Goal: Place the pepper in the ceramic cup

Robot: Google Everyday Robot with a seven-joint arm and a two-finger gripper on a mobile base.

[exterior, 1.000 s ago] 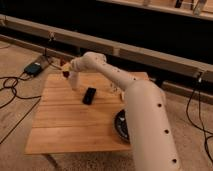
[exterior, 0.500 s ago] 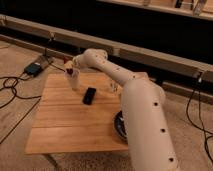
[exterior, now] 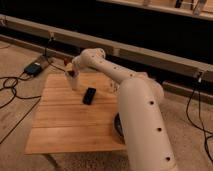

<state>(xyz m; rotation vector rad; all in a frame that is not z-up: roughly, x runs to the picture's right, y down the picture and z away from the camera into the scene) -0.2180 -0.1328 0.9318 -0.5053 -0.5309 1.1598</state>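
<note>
Wood planks make up the low square table point(exterior: 70, 125) in front of us, pale boards running left to right, standing on a speckled grey floor point(exterior: 17, 120). Behind it a long dark wall point(exterior: 150, 30) with a light ledge runs across the room. Black cables point(exterior: 10, 85) loop over the floor to the left, leading toward a small blue-grey box point(exterior: 34, 68) near the table's far left corner; another cable point(exterior: 192, 112) hangs at the right.

Our white arm point(exterior: 135, 100) rises from the near right and reaches across to the far left part of the table. Its bulk covers the table's right side, where only a sliver of a dark bowl point(exterior: 117, 126) shows beside the arm.

Our gripper point(exterior: 72, 70) sits at the far left of the table, directly above the ceramic cup point(exterior: 74, 82), a small pale cylinder standing upright near the far edge. We see a bit of dark red at the gripper, the pepper point(exterior: 71, 73), just over the cup's mouth; we cannot tell whether it is clamped or let go.

A flat black phone point(exterior: 89, 95) lies just right of the cup, apart from it. A small clear glass point(exterior: 113, 85) stands farther right, close against the arm.

Bare boards stretch across the near and left parts of the table, up to its front and left edges.
</note>
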